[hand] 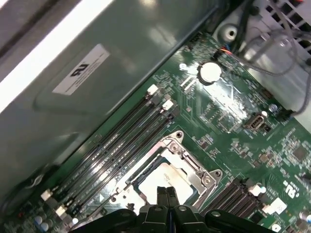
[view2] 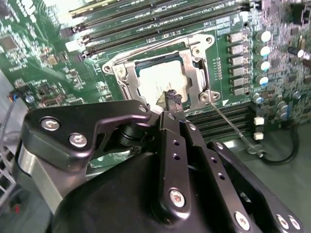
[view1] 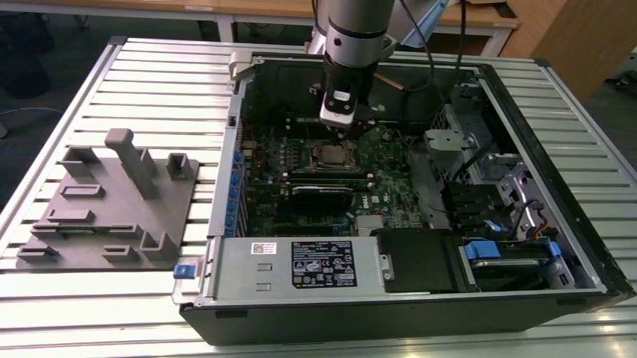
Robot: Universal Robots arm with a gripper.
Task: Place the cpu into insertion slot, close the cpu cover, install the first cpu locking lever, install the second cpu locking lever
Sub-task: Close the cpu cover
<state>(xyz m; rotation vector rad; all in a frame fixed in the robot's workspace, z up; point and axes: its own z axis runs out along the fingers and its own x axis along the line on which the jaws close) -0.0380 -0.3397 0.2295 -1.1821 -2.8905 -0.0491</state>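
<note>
Over the slot (view1: 333, 155), the fingers (hand: 162, 196) are pressed together and empty, tips just above the cpu (view2: 156, 77), which lies seated under the lowered cover (view2: 198, 77). Lever work seems in hand: the loose lever (view2: 233, 127) would need pushing down and hooking.

cpu (view2: 158, 80) under cpu cover (view2: 198, 73), hand (view2: 172, 98) poised over it
</note>
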